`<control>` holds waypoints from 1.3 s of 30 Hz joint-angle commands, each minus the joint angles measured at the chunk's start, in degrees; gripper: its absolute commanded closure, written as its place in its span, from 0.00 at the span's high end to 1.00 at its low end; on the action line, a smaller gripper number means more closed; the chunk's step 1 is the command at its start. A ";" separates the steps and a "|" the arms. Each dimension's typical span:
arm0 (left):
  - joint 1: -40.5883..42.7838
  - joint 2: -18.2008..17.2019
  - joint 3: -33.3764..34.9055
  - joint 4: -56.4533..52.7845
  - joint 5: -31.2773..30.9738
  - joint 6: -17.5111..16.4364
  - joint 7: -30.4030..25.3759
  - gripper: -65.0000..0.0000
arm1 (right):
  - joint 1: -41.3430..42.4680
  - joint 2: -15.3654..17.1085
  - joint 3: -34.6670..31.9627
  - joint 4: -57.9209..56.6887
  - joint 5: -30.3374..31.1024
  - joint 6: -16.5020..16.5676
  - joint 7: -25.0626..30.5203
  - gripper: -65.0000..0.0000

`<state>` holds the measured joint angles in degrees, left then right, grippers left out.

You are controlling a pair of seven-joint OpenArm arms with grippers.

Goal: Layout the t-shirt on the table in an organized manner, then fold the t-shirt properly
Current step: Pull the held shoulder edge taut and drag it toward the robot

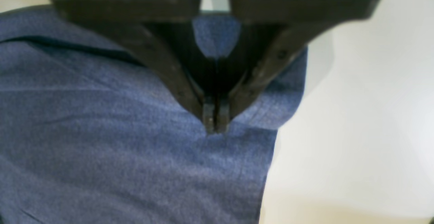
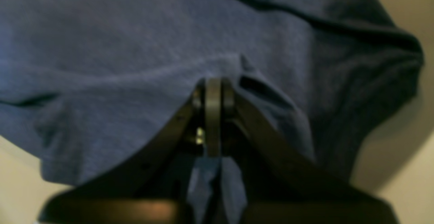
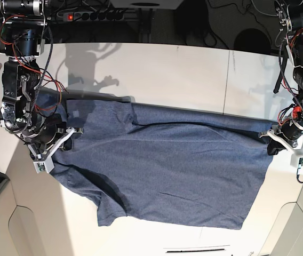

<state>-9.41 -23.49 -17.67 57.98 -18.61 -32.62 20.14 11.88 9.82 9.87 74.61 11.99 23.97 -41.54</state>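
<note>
No writing can be read anywhere (the t-shirt (image 3: 167,170) shows only plain blue fabric).

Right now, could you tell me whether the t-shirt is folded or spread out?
Mostly spread: the t-shirt lies open across the table, pinched by both grippers, one sleeve visible.

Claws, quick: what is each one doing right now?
Left claw: closed, pinching the t-shirt fabric near its edge.
Right claw: closed on a fold of the t-shirt.
</note>
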 commanded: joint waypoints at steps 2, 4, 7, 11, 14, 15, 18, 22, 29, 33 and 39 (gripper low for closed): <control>-1.27 -1.14 0.24 1.05 0.22 -0.15 -1.05 0.00 | 0.61 0.46 0.13 0.83 -0.98 -0.17 2.49 0.00; -1.36 -1.11 1.51 1.05 1.53 -0.15 -1.05 0.00 | 0.11 0.48 0.13 0.83 -1.77 -0.20 3.28 0.00; -2.08 -1.14 5.01 0.83 4.48 1.29 -1.07 0.00 | -0.83 0.46 0.13 0.83 -2.64 -0.22 4.59 0.00; -4.02 -1.14 11.23 0.13 8.07 7.06 -1.05 0.00 | -1.79 0.46 0.13 0.79 -4.00 -0.85 5.09 0.00; -4.85 -1.14 15.28 0.00 9.94 9.49 -1.05 0.00 | -2.71 0.48 0.13 0.48 -5.64 -3.26 5.16 0.00; -4.90 -1.14 16.33 -0.02 10.43 10.25 -1.05 0.00 | -3.04 0.48 0.13 0.17 -5.77 -3.30 5.38 0.00; -4.85 -1.11 18.38 -0.33 11.28 12.33 -1.03 0.00 | -3.69 0.48 0.13 -1.25 -5.75 -3.23 5.35 0.00; -4.87 -1.14 18.58 -4.15 11.43 12.50 -1.07 0.00 | -4.13 0.48 0.13 -4.31 -5.57 -3.23 5.33 0.00; -4.50 -1.29 18.56 -10.25 11.43 12.50 -0.13 0.00 | -4.13 0.55 0.13 -5.90 -5.35 -3.19 4.83 0.00; -4.52 -2.32 18.56 -9.92 10.75 12.41 8.96 0.00 | -4.15 0.83 0.13 -5.88 -5.31 -3.13 1.33 0.00; -2.64 -4.17 18.38 -9.49 7.61 11.96 14.40 0.00 | -5.29 1.11 0.13 -5.16 -4.59 -2.51 -0.07 0.00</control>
<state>-13.52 -26.68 0.69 49.41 -14.46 -21.93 27.27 6.96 10.41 9.89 69.43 8.58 21.45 -38.41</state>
